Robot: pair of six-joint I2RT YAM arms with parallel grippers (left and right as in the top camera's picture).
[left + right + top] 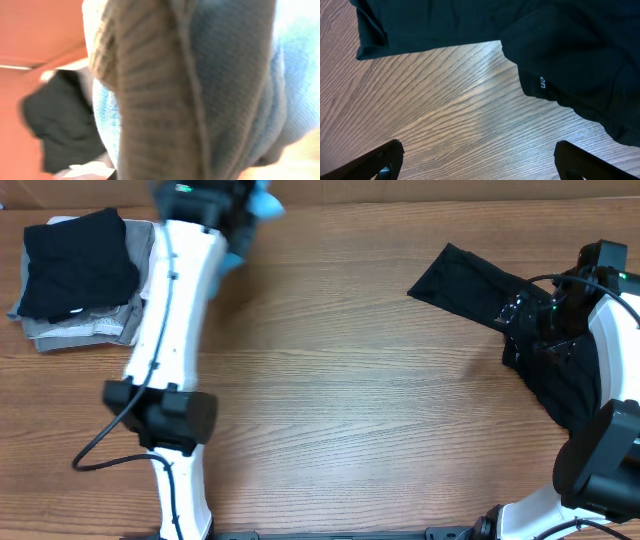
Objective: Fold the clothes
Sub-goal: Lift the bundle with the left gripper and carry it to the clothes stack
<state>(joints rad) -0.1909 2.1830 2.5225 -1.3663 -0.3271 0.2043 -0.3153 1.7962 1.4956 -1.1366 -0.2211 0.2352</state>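
Leftmost sits the folded stack (75, 275). Just right of it, at the far edge of the table (350, 410), your left gripper (240, 220) is buried in the blue shirt (235, 75). Cloth fills its camera, and the jaws have bitten. Keep a firm hold on the ribbed band (150, 100) now that the shirt is lifted. Further right, the black garment (470, 280) lies rumpled under your right gripper (480, 162), whose fingers stand wide apart and empty over bare wood; keep it parked.
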